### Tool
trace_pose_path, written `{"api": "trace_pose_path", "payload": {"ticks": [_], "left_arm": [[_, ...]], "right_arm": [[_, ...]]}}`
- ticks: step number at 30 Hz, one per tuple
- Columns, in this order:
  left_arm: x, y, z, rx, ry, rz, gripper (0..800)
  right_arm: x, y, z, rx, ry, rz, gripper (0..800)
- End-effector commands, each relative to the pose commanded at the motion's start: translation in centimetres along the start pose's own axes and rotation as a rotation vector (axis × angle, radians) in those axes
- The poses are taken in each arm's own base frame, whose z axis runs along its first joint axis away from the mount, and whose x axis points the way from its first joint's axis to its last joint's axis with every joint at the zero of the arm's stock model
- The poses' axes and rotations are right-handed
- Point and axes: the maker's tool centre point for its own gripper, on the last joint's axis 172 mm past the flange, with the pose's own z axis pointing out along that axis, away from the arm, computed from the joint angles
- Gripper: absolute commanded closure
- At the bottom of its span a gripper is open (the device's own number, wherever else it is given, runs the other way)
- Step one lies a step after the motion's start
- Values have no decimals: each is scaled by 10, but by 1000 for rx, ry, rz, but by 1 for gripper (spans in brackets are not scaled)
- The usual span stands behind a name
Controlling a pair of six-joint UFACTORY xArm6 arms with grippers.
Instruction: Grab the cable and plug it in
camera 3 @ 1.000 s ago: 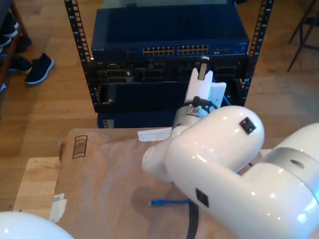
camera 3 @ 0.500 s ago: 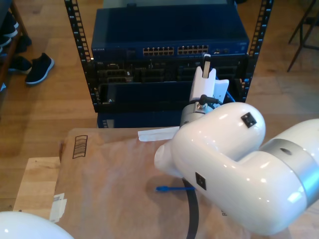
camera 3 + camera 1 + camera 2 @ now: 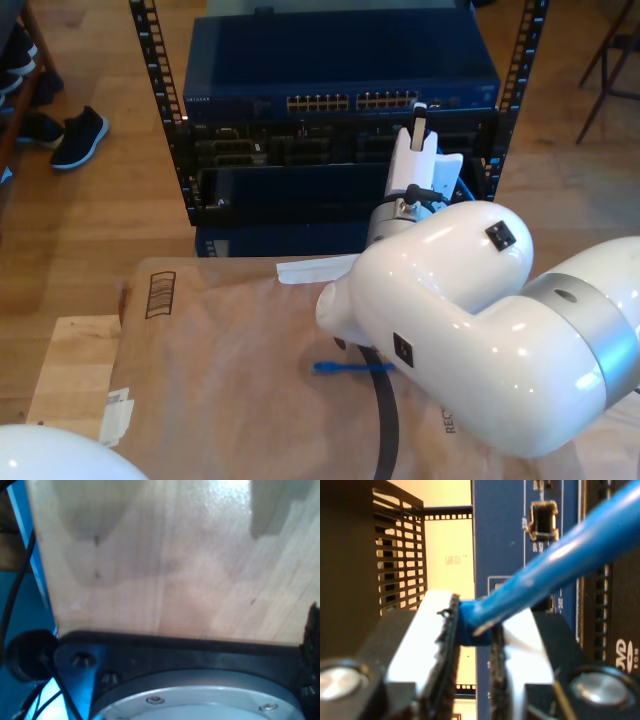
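Between rough black pads (image 3: 451, 645), my second end effector (image 3: 472, 645) pinches the round, glossy cable (image 3: 560, 565).

A blue network switch (image 3: 340, 75) sat in a black rack (image 3: 160, 100) at the exterior view's top; dark shoes (image 3: 78, 136) lay upper left; brown paper (image 3: 220, 380) covered the table below.

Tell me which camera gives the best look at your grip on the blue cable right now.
The second wrist view: the blue cable is clamped between my second gripper's fingers, facing the blue rack unit. The exterior view shows its free plug end lying on the brown paper. The first wrist view looks at wood.
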Motion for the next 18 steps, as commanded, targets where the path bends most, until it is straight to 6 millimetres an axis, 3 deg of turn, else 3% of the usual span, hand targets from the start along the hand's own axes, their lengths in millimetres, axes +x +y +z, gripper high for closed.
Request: {"api": "trace_pose_path", "payload": {"ticks": [14,18], "left_arm": [[0,0,0,0,0,0,0],[0,0,0,1,0,1,0]], "right_arm": [[-7,5,5,11,-54,-8,800],[-1,5,10,14,-44,-10,800]]}}
